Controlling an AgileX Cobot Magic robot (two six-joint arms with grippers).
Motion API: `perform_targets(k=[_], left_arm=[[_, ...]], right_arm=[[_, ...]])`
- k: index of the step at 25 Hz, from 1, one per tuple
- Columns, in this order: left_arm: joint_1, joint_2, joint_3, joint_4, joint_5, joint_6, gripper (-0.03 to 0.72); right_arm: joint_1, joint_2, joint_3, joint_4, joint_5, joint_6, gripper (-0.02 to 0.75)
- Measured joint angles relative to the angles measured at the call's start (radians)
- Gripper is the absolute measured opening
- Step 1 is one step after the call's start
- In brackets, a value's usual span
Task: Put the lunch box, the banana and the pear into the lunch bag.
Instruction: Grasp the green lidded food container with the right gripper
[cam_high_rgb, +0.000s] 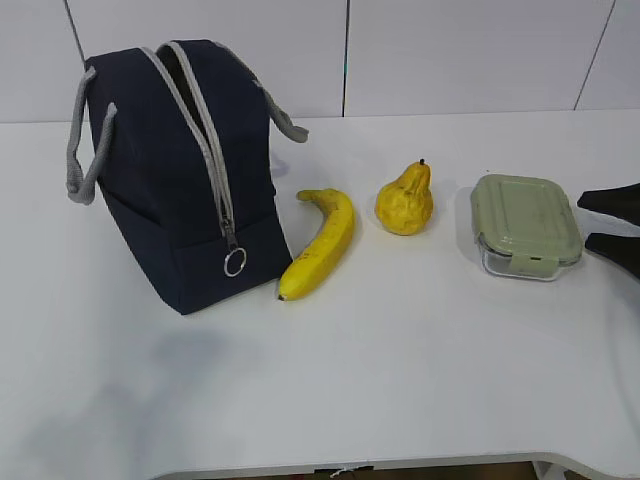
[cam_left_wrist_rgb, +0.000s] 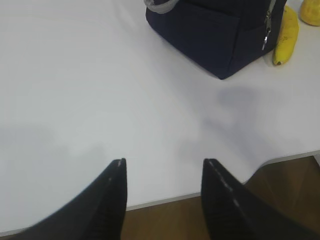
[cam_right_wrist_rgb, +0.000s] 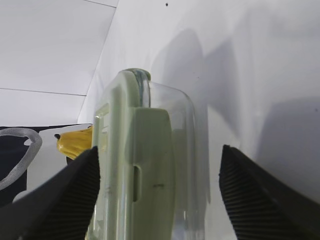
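Three items still outside the bag (cam_high_rgb: 185, 180) | step: right hand (cam_right_wrist_rgb: 160, 200) spread wide, box (cam_right_wrist_rgb: 145, 170) just ahead of its fingers, untouched | left hand (cam_left_wrist_rgb: 162, 200) half-spread, empty, bag far ahead | next: close on box, lift.

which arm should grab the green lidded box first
Right. Its open claw already points at the clear square box with the sage-green lid, its fingertips just short of it. The left claw hangs open over bare white table, short of the navy fabric bag.
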Motion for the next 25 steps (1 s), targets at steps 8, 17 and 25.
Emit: perform_targets(k=[8,17,25], left_arm=[[0.000,0.000,0.000,0.000,0.000,0.000,0.347],[0.000,0.000,0.000,0.000,0.000,0.000,0.347],[0.000,0.000,0.000,0.000,0.000,0.000,0.347]], right_arm=[[0.046,0.000,0.000,0.002,0.000,0.000,0.601],[0.070,0.000,0.000,0.002,0.000,0.000,0.601],[0.072,0.000,0.000,0.003,0.000,0.000,0.601]])
